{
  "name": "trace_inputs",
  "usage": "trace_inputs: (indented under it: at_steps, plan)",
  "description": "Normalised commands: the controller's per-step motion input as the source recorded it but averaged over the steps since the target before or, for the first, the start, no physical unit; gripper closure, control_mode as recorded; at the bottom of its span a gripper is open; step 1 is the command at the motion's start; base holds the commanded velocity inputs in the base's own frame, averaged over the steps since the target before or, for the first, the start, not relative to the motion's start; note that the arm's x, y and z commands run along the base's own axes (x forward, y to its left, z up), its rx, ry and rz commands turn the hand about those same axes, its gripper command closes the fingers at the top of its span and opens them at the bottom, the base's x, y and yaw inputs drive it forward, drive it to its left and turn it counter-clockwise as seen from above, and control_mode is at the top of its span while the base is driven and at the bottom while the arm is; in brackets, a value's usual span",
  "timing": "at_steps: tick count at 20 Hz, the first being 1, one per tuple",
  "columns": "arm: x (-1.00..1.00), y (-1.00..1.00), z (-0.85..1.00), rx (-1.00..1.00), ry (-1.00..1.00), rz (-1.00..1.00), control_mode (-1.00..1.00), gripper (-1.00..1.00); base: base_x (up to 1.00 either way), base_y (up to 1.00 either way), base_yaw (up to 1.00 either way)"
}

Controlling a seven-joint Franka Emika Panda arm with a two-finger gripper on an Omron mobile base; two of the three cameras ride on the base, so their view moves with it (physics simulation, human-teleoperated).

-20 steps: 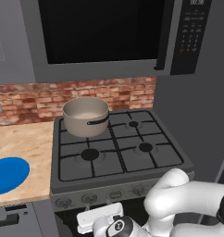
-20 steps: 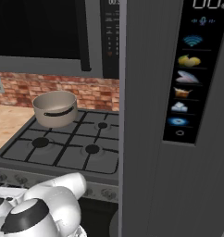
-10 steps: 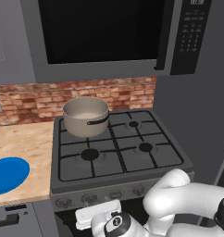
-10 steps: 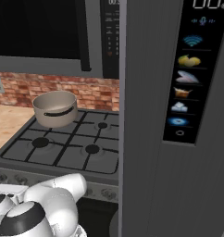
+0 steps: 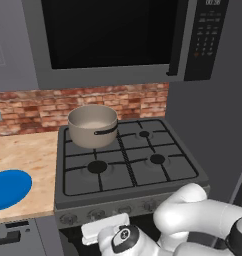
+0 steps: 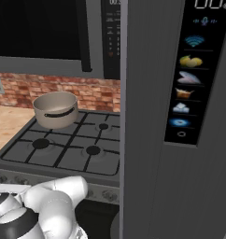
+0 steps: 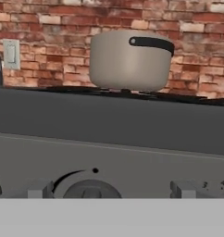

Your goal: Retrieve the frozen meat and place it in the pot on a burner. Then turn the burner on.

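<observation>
While the left base view shows a round flat blue plate [image 5: 7, 188], the hand view faces grey stove knobs [image 7: 88, 187] below the beige-grey pot [image 7: 130, 60]; arm folded low, gripper state unclear.

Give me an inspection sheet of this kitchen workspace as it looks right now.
Surface: stove with four burners, all bare but one.
Job's things: pot upright on the back left burner, dark handle facing front; its visible inside looks empty. Meat: nothing seen.
Clutter: blue plate on the wooden counter left of the stove.
Grippers: jaws cannot be told; hand camera faces the knobs on the stove front.
Cables: nothing seen.
Surroundings: microwave above, brick wall behind, fridge to the right.
</observation>
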Motion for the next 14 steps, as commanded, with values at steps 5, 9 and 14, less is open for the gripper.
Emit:
trace_inputs:
  at_steps: [5,9,14]
  plan:
    - [0.13,0.0,-0.11,0.02,0.0,0.0,-1.0,-1.0,0.0,0.0,0.0]
    - [0.08,0.0,-0.14,0.01,-0.01,0.0,-1.0,-1.0,0.0,0.0,0.0]
    - [0.06,0.0,-0.17,0.01,-0.02,0.0,-1.0,-1.0,0.0,0.0,0.0]
